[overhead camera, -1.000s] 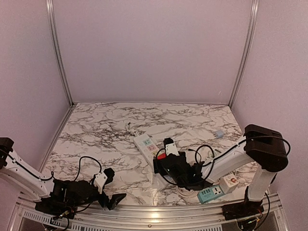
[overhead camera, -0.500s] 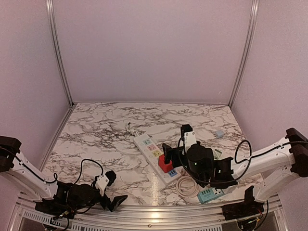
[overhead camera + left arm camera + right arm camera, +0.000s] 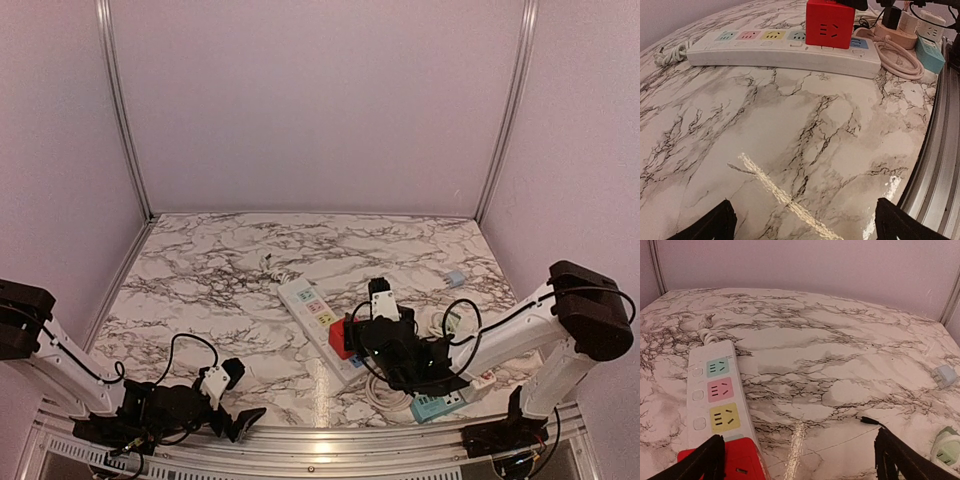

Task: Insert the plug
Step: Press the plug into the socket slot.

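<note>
A white power strip (image 3: 312,308) with coloured sockets lies slantwise mid-table. A red cube plug (image 3: 342,340) stands on its near end and looks flush with the strip (image 3: 785,50) in the left wrist view, where the cube (image 3: 830,22) is at the top. My right gripper (image 3: 363,335) hangs open just right of the cube, holding nothing. In its wrist view the cube (image 3: 735,460) lies against the left finger, with the strip (image 3: 715,385) running away from it and the gripper (image 3: 797,462) over bare marble. My left gripper (image 3: 243,396) rests open and empty at the near edge (image 3: 805,227).
A coiled cream cable (image 3: 385,390), a teal socket block (image 3: 435,403) and a white adapter (image 3: 480,378) lie under the right arm. A small pale blue piece (image 3: 456,278) and a green-white adapter (image 3: 947,445) lie further right. A thin black cable end (image 3: 870,421) crosses the marble.
My right gripper drew back to the right off the red cube, which stayed on the strip, then came back left beside it. The left arm has hardly moved.
</note>
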`<state>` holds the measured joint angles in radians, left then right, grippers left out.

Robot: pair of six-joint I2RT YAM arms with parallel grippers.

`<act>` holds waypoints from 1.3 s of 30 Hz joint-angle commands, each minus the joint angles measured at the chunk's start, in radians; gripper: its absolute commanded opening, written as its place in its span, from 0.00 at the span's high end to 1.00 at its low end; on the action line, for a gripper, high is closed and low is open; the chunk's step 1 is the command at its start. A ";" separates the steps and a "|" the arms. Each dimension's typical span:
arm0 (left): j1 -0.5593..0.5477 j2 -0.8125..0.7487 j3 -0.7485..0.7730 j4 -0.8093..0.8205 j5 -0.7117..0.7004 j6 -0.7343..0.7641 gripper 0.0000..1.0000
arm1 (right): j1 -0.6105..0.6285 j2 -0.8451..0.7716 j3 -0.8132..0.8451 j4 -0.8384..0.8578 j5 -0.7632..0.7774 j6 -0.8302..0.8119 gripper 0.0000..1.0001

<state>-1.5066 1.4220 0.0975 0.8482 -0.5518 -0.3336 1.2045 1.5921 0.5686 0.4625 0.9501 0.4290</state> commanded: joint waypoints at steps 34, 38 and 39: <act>-0.010 -0.023 -0.032 0.073 -0.022 -0.002 0.01 | -0.187 -0.691 -0.260 -0.399 0.073 0.234 0.01; -0.012 -0.003 -0.022 0.078 -0.023 -0.004 0.01 | -0.204 -0.628 -0.247 -0.376 0.045 0.234 0.02; -0.011 0.001 -0.020 0.079 -0.023 -0.004 0.01 | -0.211 -0.610 -0.240 -0.372 0.039 0.234 0.02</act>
<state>-1.5078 1.3991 0.0689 0.8948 -0.5770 -0.3336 1.0157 0.9318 0.3077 0.0769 1.0176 0.6395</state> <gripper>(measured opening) 0.990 0.985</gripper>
